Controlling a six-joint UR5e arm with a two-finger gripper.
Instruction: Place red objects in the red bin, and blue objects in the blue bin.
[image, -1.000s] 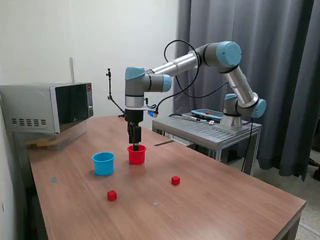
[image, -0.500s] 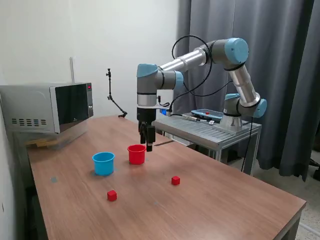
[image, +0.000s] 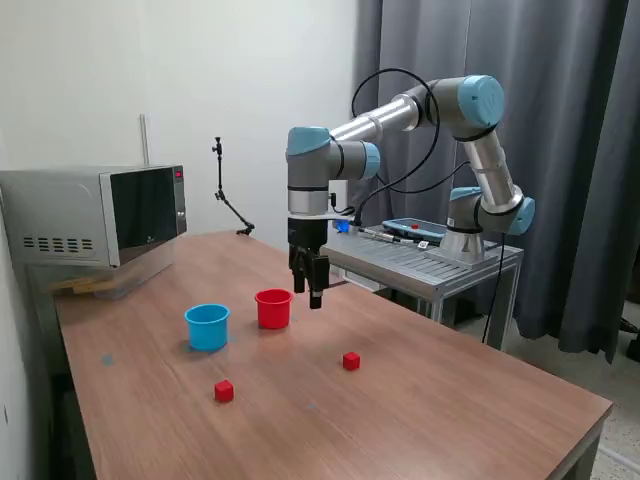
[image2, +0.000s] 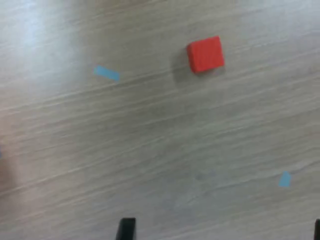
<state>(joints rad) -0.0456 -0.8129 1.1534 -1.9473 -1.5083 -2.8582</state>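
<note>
In the exterior view the gripper (image: 313, 292) hangs above the wooden worktop (image: 420, 400), just to the exterior view's right of the red bin (image: 273, 308) and above its rim; from this angle its dark fingers merge into one shape, so I cannot tell here whether they are spread or pressed together, and nothing can be made out between them. The red bin stands upright toward the middle of the worktop, with the blue bin (image: 207, 326) upright near it on the exterior view's left, not touching. Only the far inner walls of both bins show; their floors are hidden by the near walls, so what lies inside cannot be told. Two red cubes sit on the bare wood toward the near edge, well apart: one (image: 224, 391) nearer the blue bin's side, the other (image: 351, 361) toward the exterior view's right. A microwave (image: 95, 215) stands at the far corner on the exterior view's left. In the wrist view, soft with blur, one red cube (image2: 205, 54) rests flat on the wood grain. Two dark finger tips (image2: 126, 229) are cut off at the picture's edge, set wide apart with only bare wood between them. Two small pale blue marks (image2: 106, 73) lie on the surface.
</note>
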